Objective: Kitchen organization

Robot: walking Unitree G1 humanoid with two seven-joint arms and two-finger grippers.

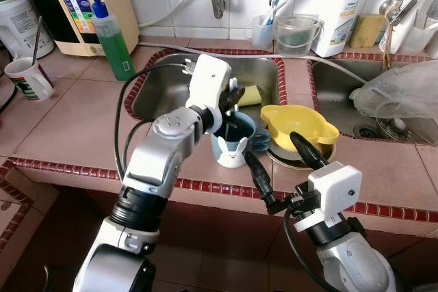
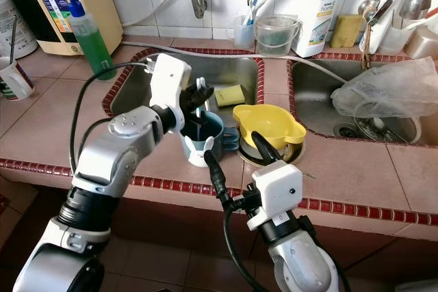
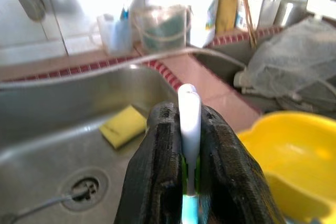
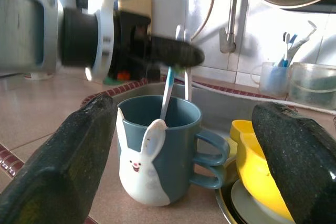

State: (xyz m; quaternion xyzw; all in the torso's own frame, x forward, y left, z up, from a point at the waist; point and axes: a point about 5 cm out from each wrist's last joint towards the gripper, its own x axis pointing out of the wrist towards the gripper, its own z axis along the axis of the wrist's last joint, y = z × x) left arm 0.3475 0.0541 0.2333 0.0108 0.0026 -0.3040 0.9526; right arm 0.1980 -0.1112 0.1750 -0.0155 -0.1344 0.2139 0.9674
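Note:
A blue mug with a white rabbit face [image 1: 233, 144] stands on the tiled counter at the sink's front edge. Above it, my left gripper [image 1: 231, 95] is shut on two toothbrushes. The toothbrushes stand with their lower ends inside the mug [image 4: 157, 150]. My right gripper [image 1: 280, 162] is open, low at the counter's front edge, just right of the mug and pointing toward it, with nothing between its fingers.
A yellow bowl [image 1: 298, 124] on stacked plates sits right of the mug. The left sink [image 1: 164, 87] holds a yellow sponge [image 1: 250, 95]. A plastic bag [image 1: 400, 94] fills the right sink. At the back stand a green bottle [image 1: 113, 39] and a toothbrush cup [image 1: 263, 29].

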